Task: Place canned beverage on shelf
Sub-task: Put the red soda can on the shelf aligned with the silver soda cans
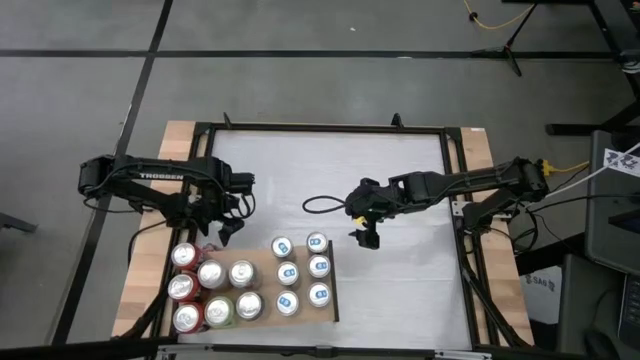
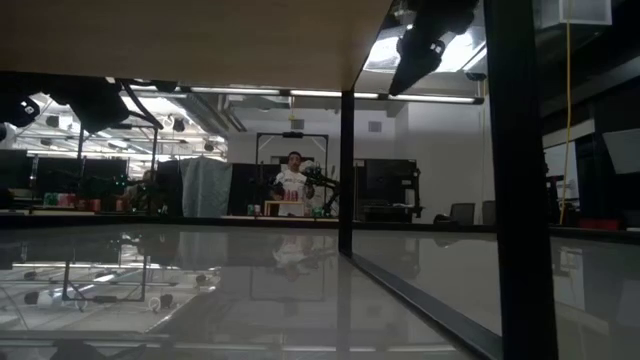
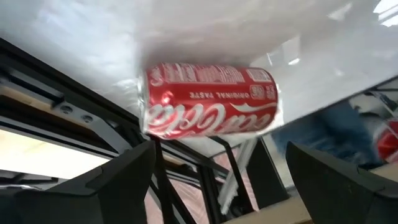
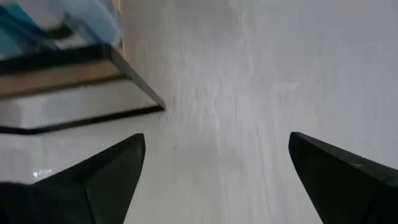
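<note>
A red cola can (image 3: 211,109) lies on its side on the white table, close to the table's left edge and just beyond the shelf's far left corner (image 1: 207,247). My left gripper (image 3: 221,149) hangs over it, slanting down. It is open, one finger on each side of the can and short of it. The shelf (image 1: 262,258), a light-brown panel at the table's near left, carries several upright cans: red ones (image 1: 184,256), silver and green ones (image 1: 242,273) and blue-and-white ones (image 1: 318,266). My right gripper (image 1: 365,236) hangs open above the bare table, right of the shelf.
A black cable loop (image 1: 320,205) sticks out from my right arm's wrist above the white table. The shelf's dark-edged corner (image 4: 146,93) lies just ahead of my right gripper (image 4: 216,140). Bare white table (image 1: 400,290) stretches right of the shelf. A person (image 2: 292,182) stands far back in the room.
</note>
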You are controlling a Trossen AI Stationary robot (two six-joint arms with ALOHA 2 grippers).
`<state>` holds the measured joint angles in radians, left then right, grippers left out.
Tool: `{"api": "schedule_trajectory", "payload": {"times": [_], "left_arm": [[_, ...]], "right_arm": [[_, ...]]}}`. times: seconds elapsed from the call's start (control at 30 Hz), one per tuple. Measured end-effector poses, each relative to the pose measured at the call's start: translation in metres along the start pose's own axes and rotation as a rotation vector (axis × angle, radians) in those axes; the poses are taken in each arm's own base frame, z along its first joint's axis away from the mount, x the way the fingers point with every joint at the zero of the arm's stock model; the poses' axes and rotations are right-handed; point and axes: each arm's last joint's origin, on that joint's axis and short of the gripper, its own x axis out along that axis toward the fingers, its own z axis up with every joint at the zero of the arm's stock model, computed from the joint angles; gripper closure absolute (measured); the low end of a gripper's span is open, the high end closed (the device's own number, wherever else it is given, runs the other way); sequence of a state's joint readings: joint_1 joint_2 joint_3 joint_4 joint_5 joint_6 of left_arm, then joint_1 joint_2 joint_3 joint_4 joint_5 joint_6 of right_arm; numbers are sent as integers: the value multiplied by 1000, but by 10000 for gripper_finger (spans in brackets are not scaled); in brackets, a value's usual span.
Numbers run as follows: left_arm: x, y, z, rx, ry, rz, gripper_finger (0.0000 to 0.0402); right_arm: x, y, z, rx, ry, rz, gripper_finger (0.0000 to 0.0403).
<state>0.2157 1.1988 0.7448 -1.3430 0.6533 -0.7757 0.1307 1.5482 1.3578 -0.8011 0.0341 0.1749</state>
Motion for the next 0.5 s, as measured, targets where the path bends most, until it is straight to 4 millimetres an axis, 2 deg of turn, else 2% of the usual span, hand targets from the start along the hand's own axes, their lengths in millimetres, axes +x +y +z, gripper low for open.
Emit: {"api": "schedule_trajectory", "payload": {"times": [0.3, 0.5], "left_arm": [[0, 2, 1, -6, -56, 57, 49], [1, 4, -4, -47, -12, 92, 49]], "right_arm": [[0, -1, -7, 2, 68, -10, 17], [0, 0, -7, 3, 71, 15, 17]]}}
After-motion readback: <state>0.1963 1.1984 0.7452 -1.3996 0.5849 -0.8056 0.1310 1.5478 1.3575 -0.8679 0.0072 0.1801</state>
